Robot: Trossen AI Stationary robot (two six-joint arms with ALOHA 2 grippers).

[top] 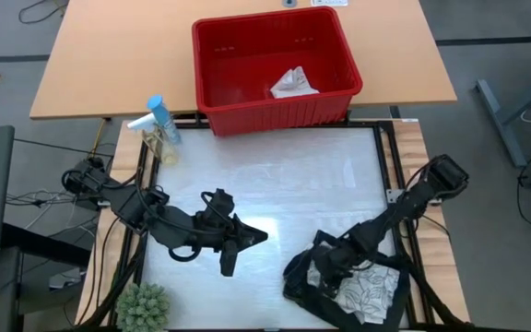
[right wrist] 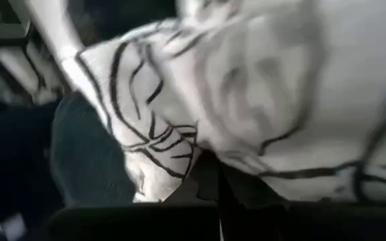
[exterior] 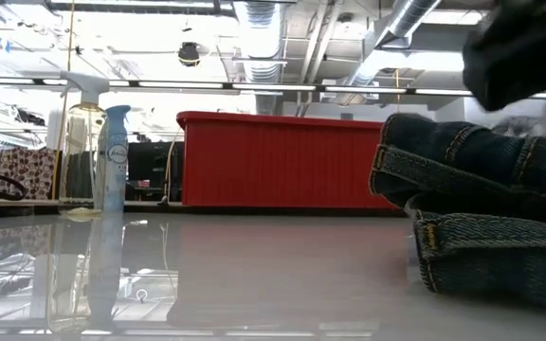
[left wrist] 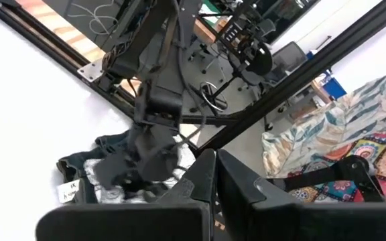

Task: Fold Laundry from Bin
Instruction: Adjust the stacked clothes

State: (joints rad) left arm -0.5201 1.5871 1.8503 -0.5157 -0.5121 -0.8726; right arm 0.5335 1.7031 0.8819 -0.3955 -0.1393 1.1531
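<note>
So the red bin (top: 247, 55) is sitting at the table's far edge, with just a small whitish cloth (top: 293, 84) lying inside. The dark garment (top: 307, 281) is heaped at the near right corner, leaf-patterned cloth (top: 362, 288) on top. I'm pressing my right gripper (top: 332, 275) down into that heap, fingers pinched together, probably pinning it for folding. My left gripper (top: 247, 242) is hanging mid-table, also pressed shut, holding nothing.
</note>
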